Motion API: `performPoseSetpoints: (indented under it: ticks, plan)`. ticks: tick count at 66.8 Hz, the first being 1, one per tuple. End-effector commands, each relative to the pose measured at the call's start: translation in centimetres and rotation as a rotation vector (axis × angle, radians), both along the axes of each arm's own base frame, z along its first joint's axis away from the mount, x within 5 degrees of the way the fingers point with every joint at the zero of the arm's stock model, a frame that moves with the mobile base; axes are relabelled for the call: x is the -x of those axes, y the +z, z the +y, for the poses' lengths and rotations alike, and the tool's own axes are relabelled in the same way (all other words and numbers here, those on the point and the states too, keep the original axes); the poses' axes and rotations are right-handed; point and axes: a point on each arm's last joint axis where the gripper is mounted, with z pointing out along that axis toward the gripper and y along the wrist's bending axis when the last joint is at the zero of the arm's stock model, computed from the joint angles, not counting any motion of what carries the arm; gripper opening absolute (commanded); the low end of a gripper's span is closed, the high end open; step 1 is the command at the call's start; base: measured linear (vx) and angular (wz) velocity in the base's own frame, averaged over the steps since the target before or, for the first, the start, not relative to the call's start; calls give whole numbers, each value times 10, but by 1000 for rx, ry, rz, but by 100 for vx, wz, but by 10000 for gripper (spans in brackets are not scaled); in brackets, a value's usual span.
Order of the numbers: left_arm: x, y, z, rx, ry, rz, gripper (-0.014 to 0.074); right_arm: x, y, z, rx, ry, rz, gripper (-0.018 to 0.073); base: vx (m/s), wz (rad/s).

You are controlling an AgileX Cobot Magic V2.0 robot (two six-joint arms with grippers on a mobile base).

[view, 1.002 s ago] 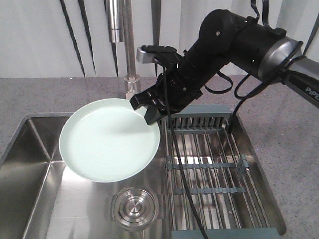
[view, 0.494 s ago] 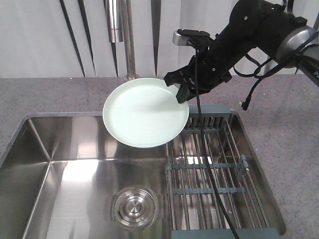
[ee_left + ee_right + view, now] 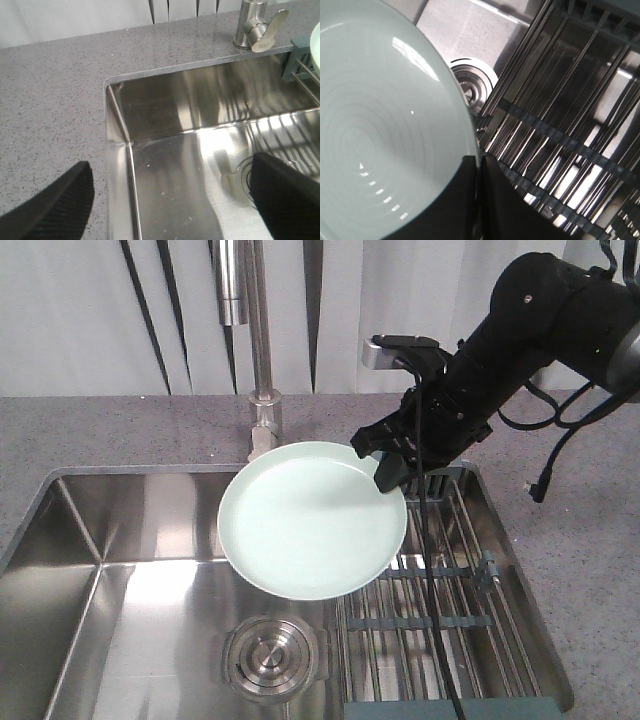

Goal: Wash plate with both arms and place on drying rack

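Exterior front-facing: plate (image 3: 312, 520) covers drying rack (image 3: 490, 640) corner.

No legible text, label, brand, number or sign on anything in any view.

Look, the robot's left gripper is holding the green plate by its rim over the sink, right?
Not the left one. The right gripper pinches the plate by its rim over the sink, as the right wrist view shows. The left gripper is open and empty.
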Motion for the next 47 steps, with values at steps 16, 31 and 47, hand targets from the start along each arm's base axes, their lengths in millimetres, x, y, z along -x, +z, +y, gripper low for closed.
performPoseSetpoints:
  ticks: [16, 31, 47]
  plan:
    - [-2, 14, -1, 20, 0, -91, 585, 37, 26, 25, -89, 60, -78, -4, 0, 0]
    - [-2, 14, -1, 20, 0, -91, 585, 46, 29, 54, -134, 84, -123, -4, 0, 0]
    - [-2, 14, -1, 20, 0, -91, 585, 35, 26, 68, -173, 71, -127, -4, 0, 0]
